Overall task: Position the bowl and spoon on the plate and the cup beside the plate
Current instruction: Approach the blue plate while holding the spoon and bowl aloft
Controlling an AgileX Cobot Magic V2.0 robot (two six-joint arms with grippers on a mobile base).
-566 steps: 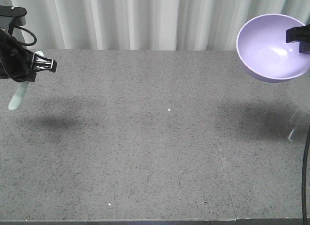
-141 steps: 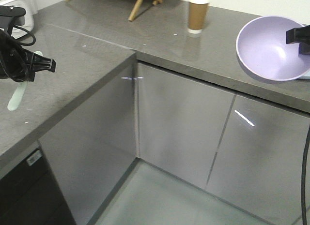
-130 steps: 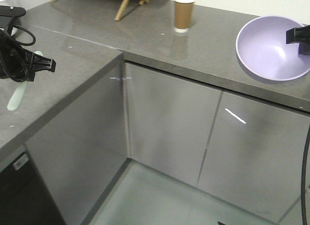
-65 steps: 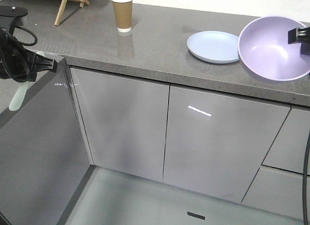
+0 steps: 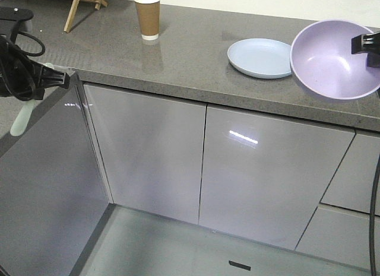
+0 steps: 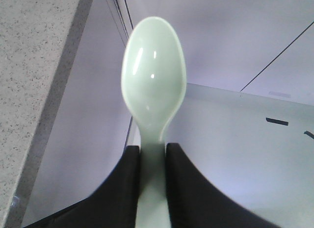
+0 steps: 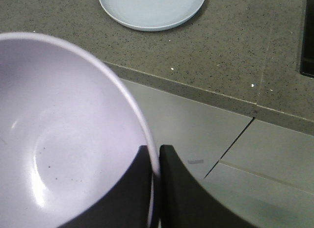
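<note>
We find the right gripper [image 7: 156, 157] pinching the bowl [image 7: 64, 139] by its rim, held aloft just right of the plate [image 5: 259, 57]. The left gripper [image 6: 153, 154] clamps the spoon [image 6: 154, 90] by its handle, well left of the plate. The cup [image 5: 146, 15] stands upright, also left of the plate.

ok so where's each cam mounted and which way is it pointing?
Front: on the robot, between the arms, facing forward and down at the counter, cup, plate and cabinet doors; left gripper with spoon at left edge, right gripper with bowl at right.
Left wrist: behind the left fingers, looking along the spoon toward cabinet doors and floor.
Right wrist: behind the right fingers, looking down past the bowl rim at counter and plate.
Shared: front and right wrist both show plate and bowl; front and left wrist, the spoon.
</note>
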